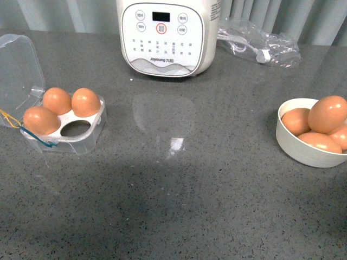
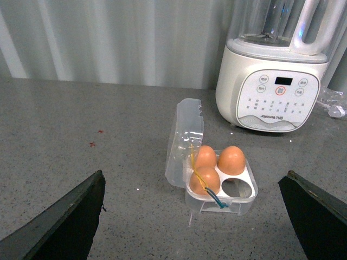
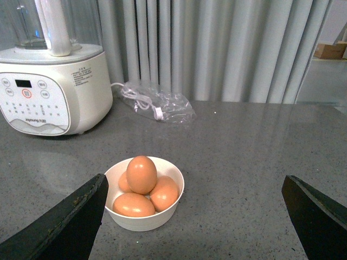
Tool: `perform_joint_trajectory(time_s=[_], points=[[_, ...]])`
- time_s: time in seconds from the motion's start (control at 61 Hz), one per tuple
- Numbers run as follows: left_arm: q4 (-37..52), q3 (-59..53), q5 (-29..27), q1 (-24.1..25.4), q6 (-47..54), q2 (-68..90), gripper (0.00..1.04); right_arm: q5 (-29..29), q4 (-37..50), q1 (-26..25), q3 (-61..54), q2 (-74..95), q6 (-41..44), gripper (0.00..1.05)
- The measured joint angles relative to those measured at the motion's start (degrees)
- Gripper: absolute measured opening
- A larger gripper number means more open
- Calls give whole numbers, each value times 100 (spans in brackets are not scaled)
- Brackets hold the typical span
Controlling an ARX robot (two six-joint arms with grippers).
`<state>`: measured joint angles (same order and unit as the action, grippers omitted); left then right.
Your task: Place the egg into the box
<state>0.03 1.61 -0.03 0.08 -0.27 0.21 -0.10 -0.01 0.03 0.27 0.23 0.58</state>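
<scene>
1. The smooth, oval brown egg [image 1: 327,114] lay topmost in a round white bowl [image 1: 303,154].
2. The clear plastic box [image 1: 87,142], lid open, held three eggs [image 1: 85,102].
3. The left gripper [image 2: 194,173] and right gripper [image 3: 194,177] hovered with jaws spread wide.

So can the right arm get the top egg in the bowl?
Probably yes. The top egg sits uncovered on the pile in the white bowl, nothing stands in front of it, and the right gripper is open and empty.
</scene>
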Motion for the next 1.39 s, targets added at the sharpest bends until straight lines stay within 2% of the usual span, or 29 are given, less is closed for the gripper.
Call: perform_joint_trajectory(time_s=[0.705, 0.77, 0.803, 0.852, 0.934, 1.033, 1.164, 1.393], points=[[0, 0, 0, 0, -2, 0, 98, 0, 0, 0, 0, 0, 0, 97], [0, 0, 0, 0, -2, 0, 98, 417, 52, 138, 0, 90, 426, 97], [0, 0, -2, 0, -2, 0, 98, 533, 221, 199, 4, 387, 986, 97], [0, 0, 4, 0, 0, 0, 98, 251, 778, 144, 79, 1362, 1469, 97], [0, 0, 2, 0, 0, 0, 98, -87, 1523, 52, 361, 2734, 1633, 97], [0, 0, 2, 0, 0, 0, 98, -264, 1958, 61, 903, 4229, 1683, 97], [0, 0, 2, 0, 0, 0, 98, -321, 1491, 160, 1805, 5853, 1517, 97], [0, 0, 2, 0, 0, 0, 98, -450, 623, 334, 3364, 7584, 1128, 97]])
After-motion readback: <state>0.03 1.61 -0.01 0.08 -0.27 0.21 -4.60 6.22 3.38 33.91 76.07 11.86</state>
